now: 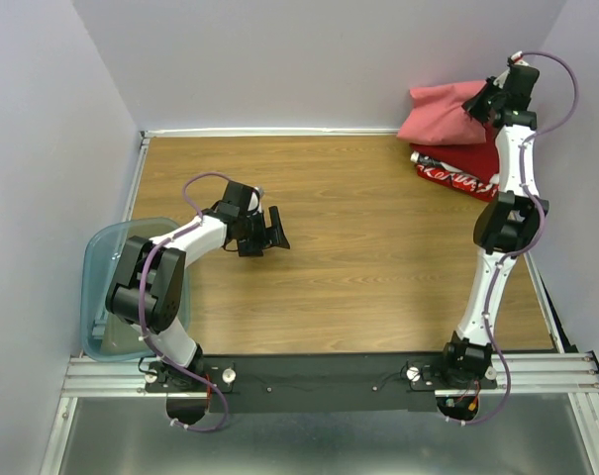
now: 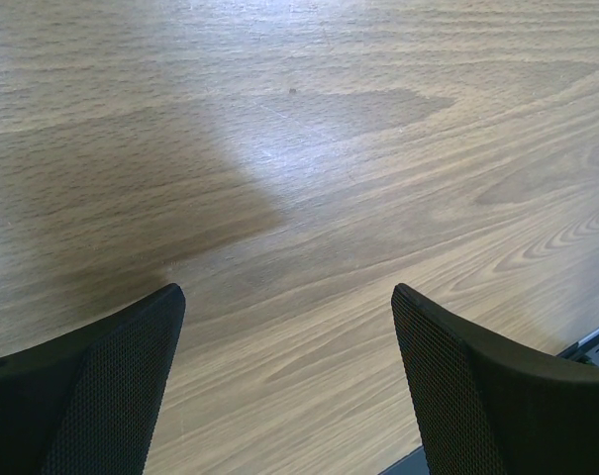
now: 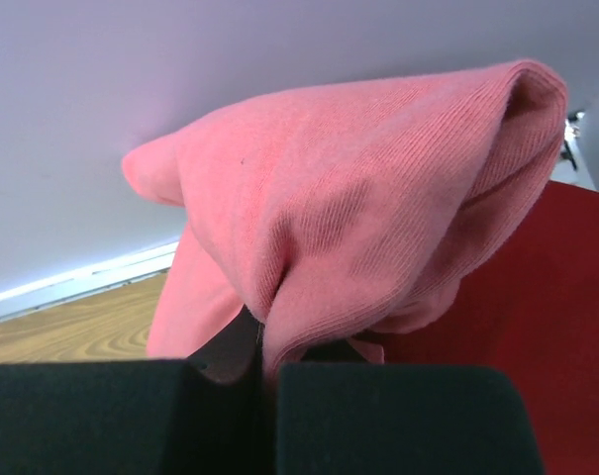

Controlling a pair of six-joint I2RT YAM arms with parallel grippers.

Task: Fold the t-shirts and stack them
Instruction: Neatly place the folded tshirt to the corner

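1. Wood-grain counter [image 1: 358,267], with a bin [image 1: 99,259] at its left edge.
2. Left jaws hang spread over the boards, holding nothing.
3. Right jaws pinch the pink shirt [image 1: 438,114] at the far right corner, above the red shirts [image 1: 457,176]; I'd lay it on them and let go, unsnagged.

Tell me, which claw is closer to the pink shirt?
Right. The right gripper grips the pink shirt; the left gripper hangs open over the table, well away.
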